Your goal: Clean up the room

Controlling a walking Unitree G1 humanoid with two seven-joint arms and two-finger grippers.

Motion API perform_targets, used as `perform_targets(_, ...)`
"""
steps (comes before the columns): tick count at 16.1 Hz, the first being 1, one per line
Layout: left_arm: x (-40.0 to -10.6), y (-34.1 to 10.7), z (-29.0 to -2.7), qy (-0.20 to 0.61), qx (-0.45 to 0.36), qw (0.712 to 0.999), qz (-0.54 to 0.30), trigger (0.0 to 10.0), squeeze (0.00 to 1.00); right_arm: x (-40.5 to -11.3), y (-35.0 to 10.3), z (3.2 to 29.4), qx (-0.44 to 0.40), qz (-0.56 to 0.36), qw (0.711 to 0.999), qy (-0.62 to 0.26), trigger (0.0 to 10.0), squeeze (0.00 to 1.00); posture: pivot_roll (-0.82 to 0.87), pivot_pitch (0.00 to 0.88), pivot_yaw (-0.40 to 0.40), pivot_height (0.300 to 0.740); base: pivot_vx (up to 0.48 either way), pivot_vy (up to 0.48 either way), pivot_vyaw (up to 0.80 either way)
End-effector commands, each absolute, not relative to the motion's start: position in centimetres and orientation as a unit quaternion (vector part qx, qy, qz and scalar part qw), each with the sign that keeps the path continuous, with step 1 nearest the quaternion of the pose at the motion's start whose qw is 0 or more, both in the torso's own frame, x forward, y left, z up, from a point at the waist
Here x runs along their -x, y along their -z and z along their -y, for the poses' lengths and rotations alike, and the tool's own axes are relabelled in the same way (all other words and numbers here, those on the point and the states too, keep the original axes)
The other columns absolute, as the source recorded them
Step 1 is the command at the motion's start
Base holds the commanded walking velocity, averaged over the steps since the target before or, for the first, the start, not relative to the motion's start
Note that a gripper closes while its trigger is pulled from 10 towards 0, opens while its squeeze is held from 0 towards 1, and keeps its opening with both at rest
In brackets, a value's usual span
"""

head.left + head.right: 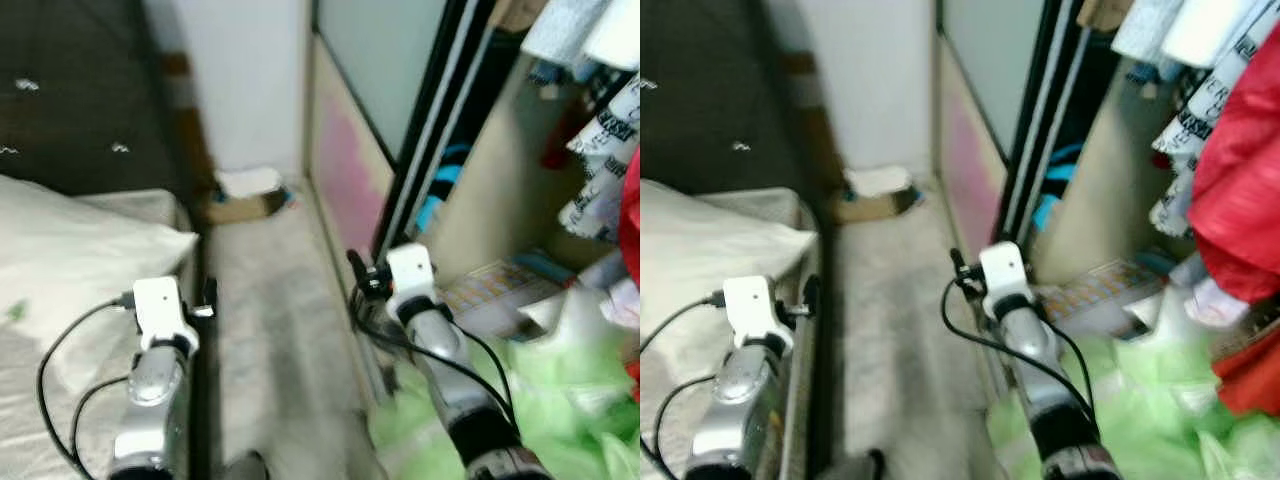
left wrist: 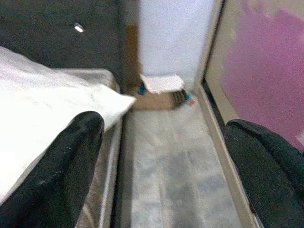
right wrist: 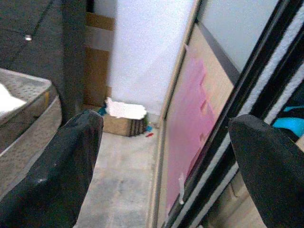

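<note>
Both my left gripper and right gripper are spread apart, empty. Approach step: the cardboard box sits at aisle's far end, well apart. Next: walk forward.

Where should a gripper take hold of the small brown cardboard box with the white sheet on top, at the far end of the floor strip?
Probably across the small brown cardboard box at its two short ends, coming from above and the aisle side. It lies flat on the floor against the white wall, so its back is shut off. The white sheet on top looks loose. Both the left gripper and right gripper are open.
</note>
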State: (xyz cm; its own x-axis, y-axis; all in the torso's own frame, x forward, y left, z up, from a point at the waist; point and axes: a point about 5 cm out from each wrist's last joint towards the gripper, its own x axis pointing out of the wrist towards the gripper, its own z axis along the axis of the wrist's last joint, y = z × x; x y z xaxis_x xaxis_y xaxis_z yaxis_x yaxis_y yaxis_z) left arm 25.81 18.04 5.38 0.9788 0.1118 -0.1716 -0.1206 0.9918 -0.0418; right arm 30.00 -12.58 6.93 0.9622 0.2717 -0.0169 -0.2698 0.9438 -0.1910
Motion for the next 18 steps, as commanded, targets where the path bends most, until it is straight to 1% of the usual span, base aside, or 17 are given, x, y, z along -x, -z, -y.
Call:
perform_targets(1, -25.8, -5.2, -18.0, -0.061, 0.027, 0.994, -0.091, 10.0, 0.00, -30.1, -6.8, 13.0, 0.095, -0.001, 0.987, -0.133, 10.0, 0.00, 0.07, 0.012, -0.069, 0.740, 0.000, 0.000, 0.80)
perform_targets(6, -25.9, -5.4, -17.9, -0.054, 0.033, 0.994, -0.087, 10.0, 0.00, -30.1, -6.9, 13.0, 0.094, -0.001, 0.987, -0.133, 10.0, 0.00, 0.07, 0.028, -0.069, 0.740, 0.000, 0.000, 0.80)
perform_targets(8, -26.0, -5.9, -17.7, -0.036, 0.046, 0.996, -0.072, 10.0, 0.00, -30.1, -6.9, 12.9, 0.091, -0.002, 0.987, -0.132, 10.0, 0.00, 0.07, 0.029, -0.068, 0.740, 0.000, 0.000, 0.80)
perform_targets(10, -26.0, -6.5, -17.8, -0.038, 0.027, 0.998, -0.053, 10.0, 0.00, -30.2, -6.9, 12.9, 0.089, -0.001, 0.987, -0.132, 10.0, 0.00, 0.07, 0.035, -0.068, 0.740, 0.000, 0.000, 0.80)
perform_targets(13, -26.1, -6.7, -17.9, -0.040, 0.024, 0.998, -0.047, 10.0, 0.00, -30.2, -6.9, 12.8, 0.089, -0.003, 0.987, -0.134, 10.0, 0.00, 0.07, 0.034, -0.068, 0.740, 0.000, 0.000, 0.80)
perform_targets(15, -26.1, -7.7, -17.4, -0.017, -0.009, 1.000, -0.008, 10.0, 0.00, -30.3, -6.9, 12.8, 0.091, -0.005, 0.987, -0.136, 10.0, 0.00, 0.07, 0.033, -0.068, 0.740, 0.000, 0.000, 0.80)
perform_targets(17, -26.0, -8.1, -16.9, 0.019, -0.002, 1.000, 0.012, 10.0, 0.00, -30.4, -6.8, 12.6, 0.090, -0.006, 0.986, -0.137, 10.0, 0.00, 0.07, 0.033, -0.068, 0.740, 0.000, 0.000, 0.80)
perform_targets(18, -26.0, -8.0, -17.2, 0.011, -0.006, 1.000, 0.010, 10.0, 0.00, -30.4, -6.8, 12.5, 0.088, -0.006, 0.987, -0.137, 10.0, 0.00, 0.07, 0.032, -0.067, 0.740, 0.000, 0.000, 0.80)
